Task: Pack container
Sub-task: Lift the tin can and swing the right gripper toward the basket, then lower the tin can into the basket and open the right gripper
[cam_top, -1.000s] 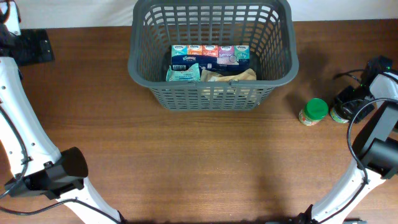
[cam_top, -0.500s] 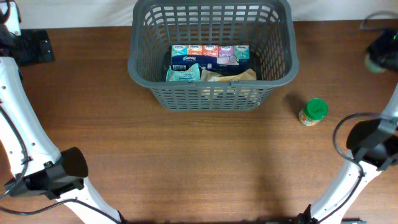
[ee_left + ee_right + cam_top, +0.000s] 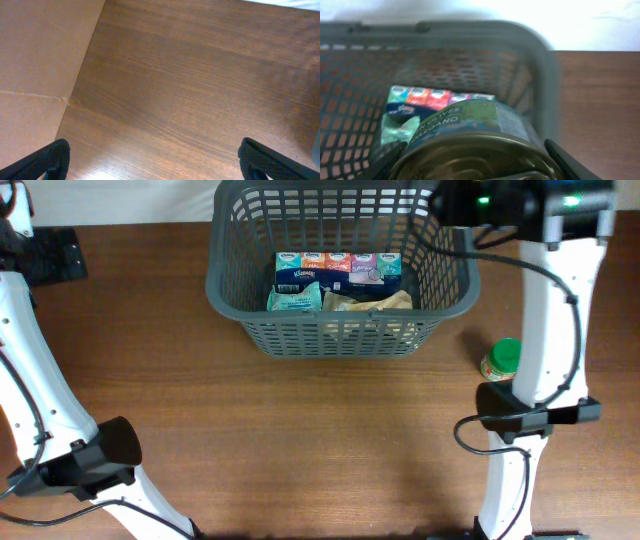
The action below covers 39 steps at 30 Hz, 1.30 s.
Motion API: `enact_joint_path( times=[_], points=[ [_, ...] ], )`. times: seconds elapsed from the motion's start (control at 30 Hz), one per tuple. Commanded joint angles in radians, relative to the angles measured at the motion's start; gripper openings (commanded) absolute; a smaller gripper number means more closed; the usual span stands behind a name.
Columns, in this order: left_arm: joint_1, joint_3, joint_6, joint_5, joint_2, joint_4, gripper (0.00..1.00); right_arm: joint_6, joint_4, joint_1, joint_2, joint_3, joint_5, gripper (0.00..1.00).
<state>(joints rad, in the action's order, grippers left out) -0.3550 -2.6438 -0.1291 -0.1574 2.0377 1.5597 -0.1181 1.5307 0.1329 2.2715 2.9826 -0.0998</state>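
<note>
The container, a large dark grey lattice basket, stands at the back middle of the table. It also shows in the right wrist view. My right gripper hangs over its back right corner. In the right wrist view the right gripper is shut on a tin can of olives, held above the basket's inside. My left gripper sits at the far left back. In the left wrist view it is open and empty over bare wood.
In the basket lie a row of tissue packs, a teal bag and a tan bag. A green-lidded jar stands on the table right of the basket, beside my right arm's upright link.
My right arm has swung from the table's right edge up and left to over the basket's back right corner, carrying the tin can away from beside the jar. The left arm is still.
</note>
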Motion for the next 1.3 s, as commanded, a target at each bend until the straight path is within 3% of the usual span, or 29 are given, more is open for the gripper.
enact_joint_path(
  times=[0.0,0.17,0.27,0.43,0.47,0.53,0.57,0.73,0.87,1.0,1.07,1.27],
  points=[
    [-0.003,0.003,0.016,0.003,-0.002,-0.002,0.99,0.018,-0.026,0.055,-0.008,-0.082,-0.005,0.04],
    [-0.003,0.003,0.016,0.003,-0.002,-0.002,0.99,0.017,-0.080,0.089,0.009,-0.309,-0.030,0.04],
    [-0.003,0.003,0.016,0.003,-0.002,-0.002,0.99,0.018,-0.187,0.107,0.009,-0.519,-0.096,0.04],
    [-0.003,0.003,0.016,0.003,-0.002,-0.002,0.99,0.017,-0.302,0.116,0.009,-0.718,-0.096,0.04],
    [-0.003,0.003,0.016,0.003,-0.002,-0.002,0.99,0.017,-0.323,0.116,0.009,-0.760,-0.096,0.14],
    [-0.003,0.003,0.016,0.003,-0.002,-0.002,0.99,0.017,-0.332,0.116,0.009,-0.789,-0.096,0.52],
    [-0.003,0.003,0.016,0.003,-0.002,-0.002,0.99,0.018,-0.335,0.116,0.009,-0.797,-0.096,0.61],
    [-0.003,0.003,0.016,0.003,-0.002,-0.002,0.99,0.053,-0.297,0.102,-0.004,-0.687,-0.095,0.78],
    [-0.003,0.003,0.016,0.003,-0.002,-0.002,0.99,0.101,-0.191,0.086,-0.023,-0.383,-0.072,0.98],
    [-0.003,0.003,0.016,0.003,-0.002,-0.002,0.99,0.129,-0.049,0.052,-0.035,-0.076,0.054,0.98],
    [-0.003,0.003,0.016,0.003,-0.002,-0.002,0.99,0.129,-0.018,0.012,-0.057,-0.041,0.097,0.98],
    [-0.003,0.003,0.016,0.003,-0.002,-0.002,0.99,0.052,0.037,-0.289,-0.140,-0.039,0.089,0.90]
  ],
)
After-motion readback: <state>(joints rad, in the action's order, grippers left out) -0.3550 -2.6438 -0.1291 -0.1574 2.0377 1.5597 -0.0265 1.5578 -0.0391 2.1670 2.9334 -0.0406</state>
